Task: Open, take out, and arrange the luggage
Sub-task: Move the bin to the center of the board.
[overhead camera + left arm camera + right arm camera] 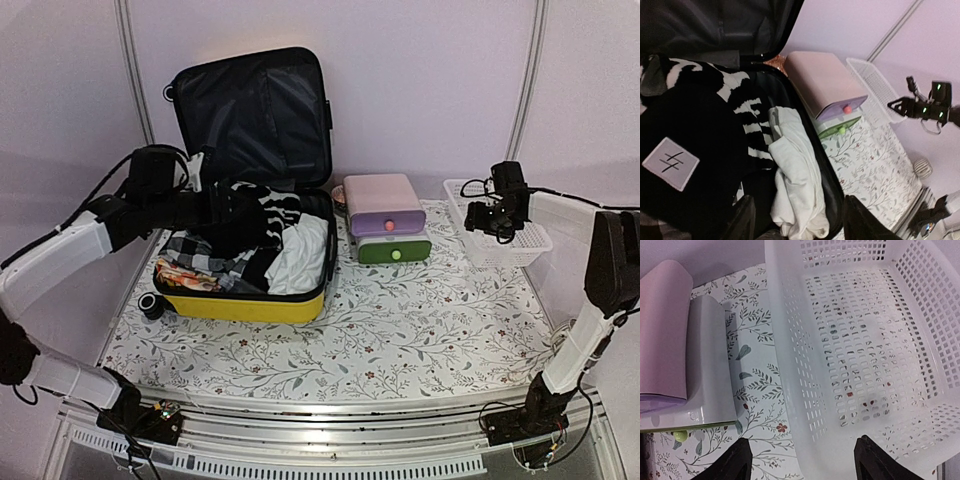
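I read the luggage (245, 305) as already opened: it lies on the left part of the floral table cover (420, 320), yellow shell down, with its black-lined lid propped upright against the back wall so that the contents can be reached from above. The shell is packed with clothing: a black garment with a white patch (685, 150), a zebra-striped piece (740, 95), and a white garment (795, 180) along the wall nearest the pink-and-green drawer box (385, 225). My left gripper (797, 200) moves quickly, well above this pile, with its fingers spread apart and nothing clamped between them; I judge it not yet placed for a pick. My right gripper (802, 440) hangs over the white mesh basket (790, 340), fingers likewise apart and holding nothing, and no garment lies in the basket. The drawer box stands between luggage and basket. I judge taking out to be the step in hand
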Controlling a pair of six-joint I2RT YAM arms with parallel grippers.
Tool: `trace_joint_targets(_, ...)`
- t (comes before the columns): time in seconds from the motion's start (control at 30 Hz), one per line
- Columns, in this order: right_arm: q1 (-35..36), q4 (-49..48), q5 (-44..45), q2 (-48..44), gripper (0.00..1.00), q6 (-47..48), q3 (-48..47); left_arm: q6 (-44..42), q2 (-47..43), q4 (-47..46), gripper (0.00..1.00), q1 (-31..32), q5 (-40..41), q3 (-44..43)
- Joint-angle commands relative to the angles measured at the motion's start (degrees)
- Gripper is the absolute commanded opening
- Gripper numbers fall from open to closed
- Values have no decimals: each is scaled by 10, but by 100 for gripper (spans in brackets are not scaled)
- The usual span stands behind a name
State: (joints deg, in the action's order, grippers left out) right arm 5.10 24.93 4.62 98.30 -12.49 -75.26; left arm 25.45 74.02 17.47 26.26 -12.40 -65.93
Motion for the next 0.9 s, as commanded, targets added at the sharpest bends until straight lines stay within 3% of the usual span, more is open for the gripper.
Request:
trace_joint_targets(0.0, -9, -41, -41, -14, 76, 11, 66, -11, -89, -37, 66, -10, 38, 31)
trace_joint_targets(0.27, -10, 10, 22, 41, 74, 18, 9, -53, -141, 15, 73, -17, 93, 25)
trace_joint_targets(0.5, 9, 39, 54, 71, 63, 41, -25, -75, -181, -1, 74, -17, 117, 50)
trace_joint_targets(0.7, 29, 92, 39, 112, 41, 50, -68, -77, -182, 4, 74, -17, 113, 46)
trace_joint_targets(0.87, 65, 129, 36, 88, 17, 33, -75, -77, -195, 11, 74, -17, 111, 50)
